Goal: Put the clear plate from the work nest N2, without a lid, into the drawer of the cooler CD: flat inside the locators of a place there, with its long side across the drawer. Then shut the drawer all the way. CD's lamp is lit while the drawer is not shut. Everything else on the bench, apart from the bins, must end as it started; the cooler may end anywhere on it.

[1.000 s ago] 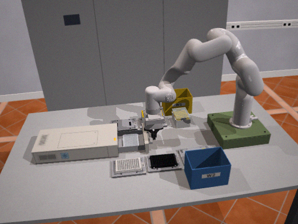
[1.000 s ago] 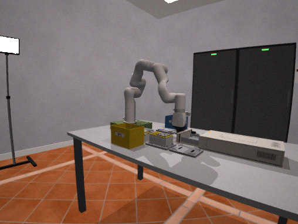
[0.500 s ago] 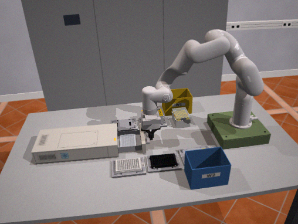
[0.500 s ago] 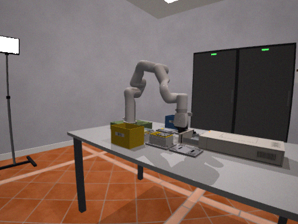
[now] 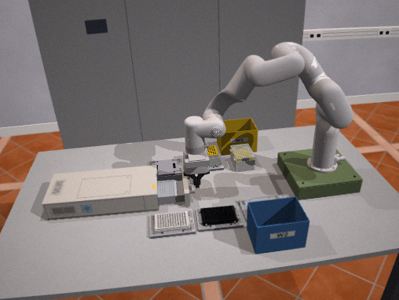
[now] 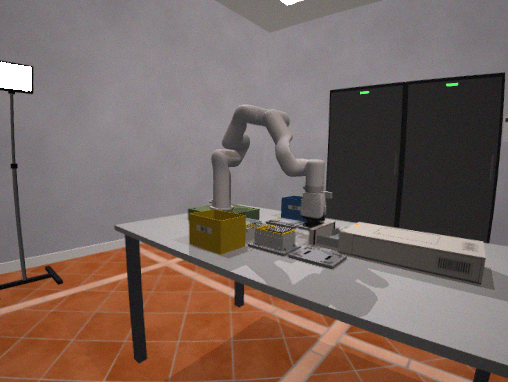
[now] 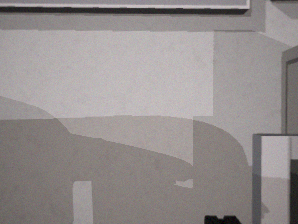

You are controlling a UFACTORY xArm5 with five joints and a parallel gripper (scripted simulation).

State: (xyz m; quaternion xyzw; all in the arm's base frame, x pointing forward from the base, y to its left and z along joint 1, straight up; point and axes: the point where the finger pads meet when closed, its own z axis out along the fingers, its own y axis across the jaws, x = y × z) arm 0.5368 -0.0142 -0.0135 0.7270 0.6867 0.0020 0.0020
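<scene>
Top view puts the cooler (image 5: 100, 190) at the left of the frame, a long pale box with its lamp (image 5: 154, 186) glowing orange at the right end and its drawer (image 5: 173, 192) pulled out toward the frame's centre. The clear plate (image 5: 166, 188) lies in that drawer, just right of the lamp: a pale, faintly bluish rectangle with a fine grid of wells, no lid visible on it, looking flat and with its long side apparently running across the drawer, though the picture is too small to confirm that it sits inside the locators. The gripper (image 5: 195, 181) hangs just right of the drawer's front panel, its dark jaws pressed together on nothing and pointing down at the surface (image 5: 118, 251). The step in hand appears to be shutting the drawer. To do it well, the closed jaws should probably meet the front panel low and near its middle, then push straight along the cooler's long axis toward the left of the frame, so the drawer does not skew and the plate is not jolted off its place. The push should be steady and continue until the lamp goes dark; since the cooler may slide, that lamp is the sound check. Neighbours deserve care: a white plate (image 5: 171, 221) and a black plate (image 5: 218, 215) sit in nests at lower centre, and a grey nest (image 5: 170, 167) lies just above the drawer. Wrist view shows mostly grey surface and shadow.
</scene>
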